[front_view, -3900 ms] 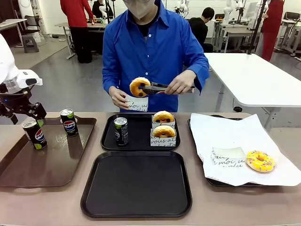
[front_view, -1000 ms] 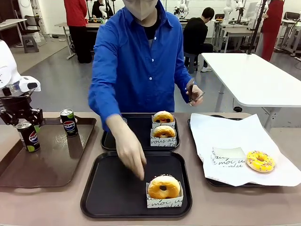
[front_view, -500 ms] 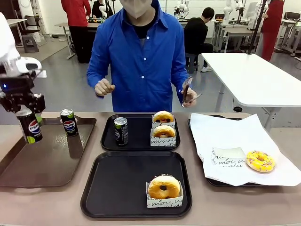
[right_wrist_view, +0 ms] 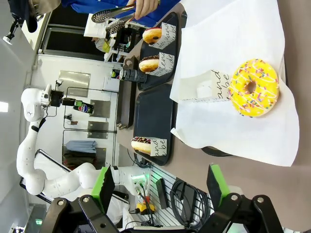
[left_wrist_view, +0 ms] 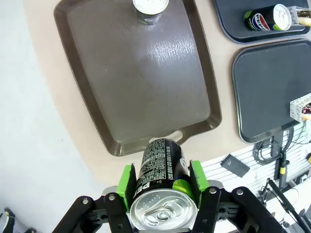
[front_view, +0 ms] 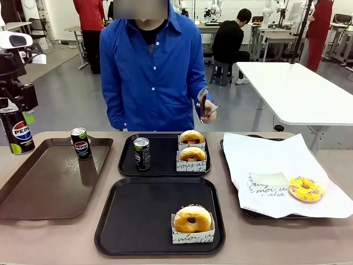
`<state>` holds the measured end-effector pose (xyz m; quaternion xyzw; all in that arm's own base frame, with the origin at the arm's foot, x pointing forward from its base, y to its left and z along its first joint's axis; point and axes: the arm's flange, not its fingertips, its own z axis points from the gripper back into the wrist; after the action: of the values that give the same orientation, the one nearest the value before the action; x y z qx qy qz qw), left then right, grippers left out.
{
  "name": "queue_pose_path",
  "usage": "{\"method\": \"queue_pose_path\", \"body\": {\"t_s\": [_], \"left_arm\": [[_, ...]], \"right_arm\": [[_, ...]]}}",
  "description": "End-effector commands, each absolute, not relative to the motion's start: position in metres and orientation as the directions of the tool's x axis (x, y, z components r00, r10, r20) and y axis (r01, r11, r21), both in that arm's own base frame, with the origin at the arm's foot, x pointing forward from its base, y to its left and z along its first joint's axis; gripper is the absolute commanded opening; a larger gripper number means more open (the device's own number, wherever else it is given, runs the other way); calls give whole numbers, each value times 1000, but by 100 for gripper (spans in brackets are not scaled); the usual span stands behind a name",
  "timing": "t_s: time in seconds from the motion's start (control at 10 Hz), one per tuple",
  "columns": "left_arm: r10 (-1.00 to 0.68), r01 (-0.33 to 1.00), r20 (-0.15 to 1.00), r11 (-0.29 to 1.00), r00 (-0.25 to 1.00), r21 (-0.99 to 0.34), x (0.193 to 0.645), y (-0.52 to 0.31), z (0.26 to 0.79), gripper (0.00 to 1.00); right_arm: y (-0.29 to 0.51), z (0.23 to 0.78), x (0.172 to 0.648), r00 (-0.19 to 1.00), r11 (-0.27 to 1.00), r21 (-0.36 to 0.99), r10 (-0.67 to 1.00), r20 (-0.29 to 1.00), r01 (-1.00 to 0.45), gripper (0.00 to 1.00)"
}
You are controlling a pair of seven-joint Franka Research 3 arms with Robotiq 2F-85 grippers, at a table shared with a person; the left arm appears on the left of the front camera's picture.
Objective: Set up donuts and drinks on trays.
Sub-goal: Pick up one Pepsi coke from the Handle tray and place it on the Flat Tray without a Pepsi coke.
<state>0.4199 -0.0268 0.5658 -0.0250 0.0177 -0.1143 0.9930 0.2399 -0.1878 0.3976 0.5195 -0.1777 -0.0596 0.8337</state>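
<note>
Now the left jaws grip a cola can (front_view: 16, 131) held high beside the brown tray (front_view: 49, 185), while the right jaws stand open, empty.

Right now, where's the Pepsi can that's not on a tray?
Front view, far left: the Pepsi can is held in the air by the left hand, just left of the brown tray.
</note>
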Motion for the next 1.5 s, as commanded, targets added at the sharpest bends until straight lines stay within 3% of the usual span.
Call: {"method": "queue_pose_path", "body": {"t_s": [0.0,0.7,0.8,1.4], "left_arm": [[-218,216,-26,975,976,-58,420,-28,566,0],[-218,216,-26,975,976,-58,420,-28,566,0],[-227,225,-35,973,973,-56,420,-27,563,57],[-507,501,-175,862,844,-80,381,-116,551,57]], "right_arm": [[-188,397,241,925,438,893,-286,248,-104,100],[-188,397,241,925,438,893,-286,248,-104,100],[-188,397,241,925,438,893,-286,248,-104,100],[-188,397,241,925,438,893,-286,248,-104,100]]}}
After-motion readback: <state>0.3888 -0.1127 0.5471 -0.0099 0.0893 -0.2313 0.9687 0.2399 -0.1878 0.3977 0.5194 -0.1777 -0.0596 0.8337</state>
